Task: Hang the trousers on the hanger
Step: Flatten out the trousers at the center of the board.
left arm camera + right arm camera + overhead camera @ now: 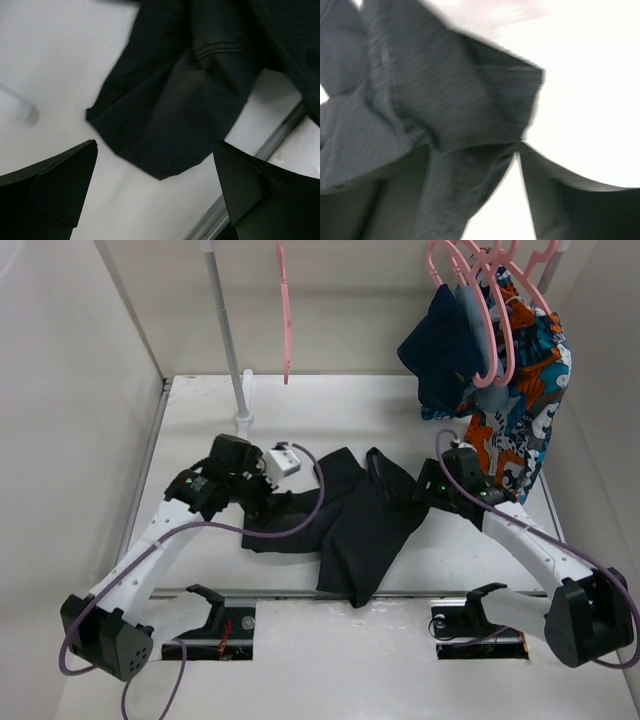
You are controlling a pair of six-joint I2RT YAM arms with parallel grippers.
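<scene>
Two end effectors low over the desk (pixel 200 410), one at each side of the black trousers (pixel 350 530).

Left end effector (pixel 258 505): jaws spread wide, gripping nothing. From the left wrist, both dark fingers (pixel 55 185) apart at the bottom corners, a hem end of the trousers flat on the white surface between and ahead of them, not touching.

Right end effector (pixel 423 496): jaws parted, pushed into the bunched upper part of the trousers. From the right wrist, a blurred fold of cloth between the fingers and behind the left one; right finger (pixel 570 200) bare and clear of the cloth. No firm pinch to be seen.

Trousers crumpled on the desk between the two arms, one leg reaching to the near edge.

Pink hanger (pixel 286 310) hanging at the back, seen edge-on, just right of a grey pole (pixel 225 330), well apart from the trousers and bare.

Far right: bunched pink hangers (pixel 490 310) carrying a navy garment (pixel 445 350) and a patterned cloth (pixel 520 410).
</scene>
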